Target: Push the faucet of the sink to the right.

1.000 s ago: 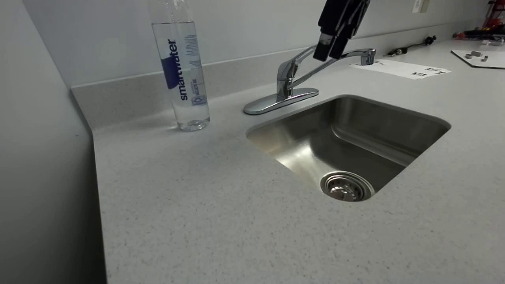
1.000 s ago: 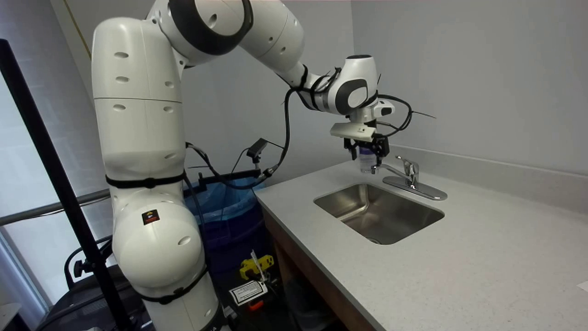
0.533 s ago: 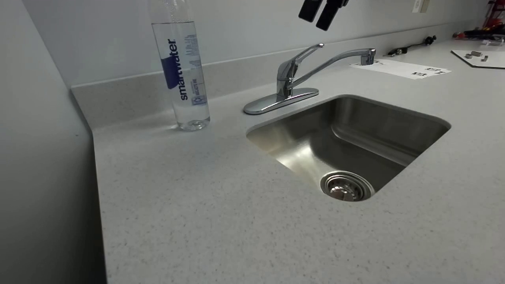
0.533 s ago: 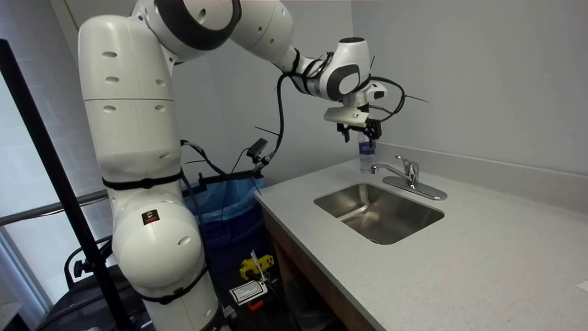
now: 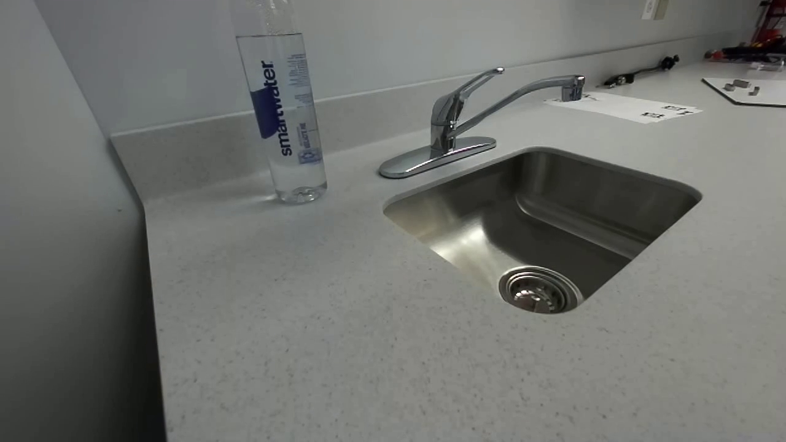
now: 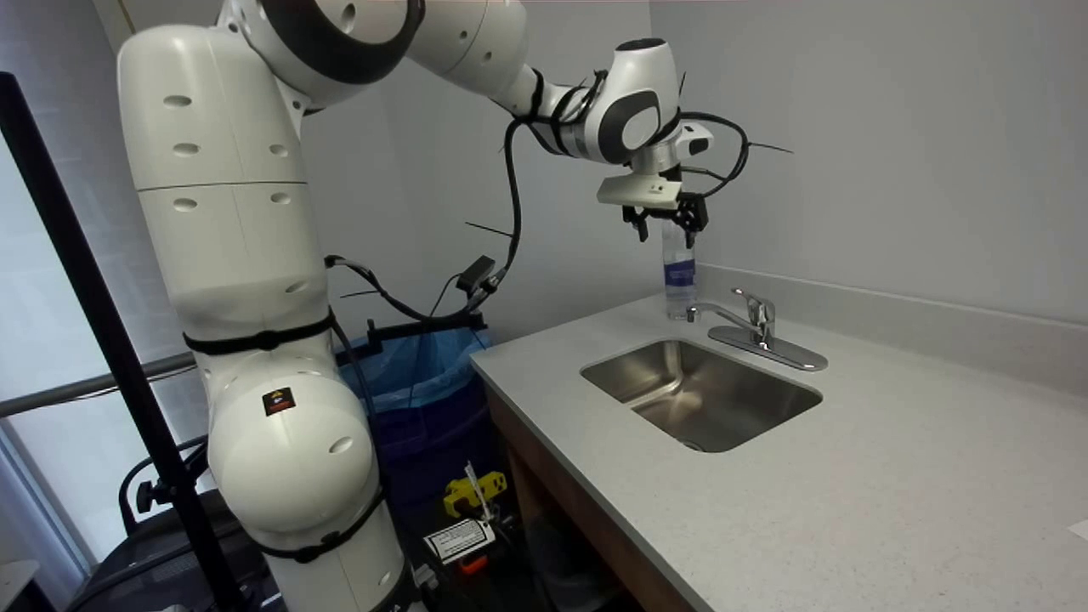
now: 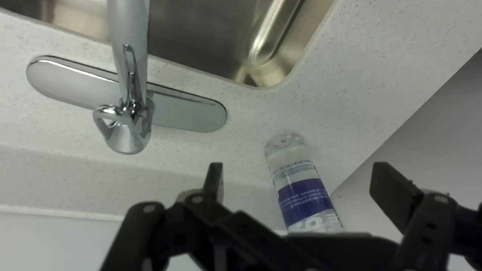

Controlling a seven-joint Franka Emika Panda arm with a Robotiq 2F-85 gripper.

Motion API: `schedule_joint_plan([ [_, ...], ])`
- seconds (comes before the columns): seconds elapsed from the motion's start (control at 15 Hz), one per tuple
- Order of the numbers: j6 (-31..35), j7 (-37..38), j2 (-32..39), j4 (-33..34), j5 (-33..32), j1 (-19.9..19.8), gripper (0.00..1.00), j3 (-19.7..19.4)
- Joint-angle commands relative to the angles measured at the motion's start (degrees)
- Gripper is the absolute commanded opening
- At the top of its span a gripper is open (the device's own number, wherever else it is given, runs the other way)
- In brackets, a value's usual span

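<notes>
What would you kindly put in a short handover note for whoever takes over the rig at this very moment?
Gripper: open, holding nothing, above the countertop and apart from the faucet; it has lifted over the last second.
Where things are: the faucet stands on the countertop beside the sink; in the wrist view its spout runs out over the sink.
Done: unclear; the spout has not shifted in the last second, and I cannot tell whether it was pushed before.
Left: check the spout against the goal; if short, probably lower again and nudge it right, minding the smartwater bottle upright nearby.
</notes>
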Motion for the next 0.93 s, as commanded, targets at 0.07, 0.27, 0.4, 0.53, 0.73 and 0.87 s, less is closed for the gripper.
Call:
schedule_joint_plan([
  [0.07, 0.3, 2.1, -3.6, -1.5, -6.4, 0.2, 1.0, -1.1],
  [0.27, -0.2, 3.3, -5.7, -2.0, -9.0, -0.1, 1.0, -1.8],
  [0.4, -0.5, 4.9, -7.1, -2.3, -10.7, -0.4, 1.0, -2.5],
  [0.53, -0.6, 6.3, -8.7, -2.8, -11.9, -0.7, 1.0, -3.4],
  [0.73, -0.1, 7.9, -10.9, -4.6, -13.3, -1.2, 1.0, -4.5],
  [0.87, -0.3, 8.2, -12.3, -6.3, -13.5, -1.5, 1.0, -4.9],
])
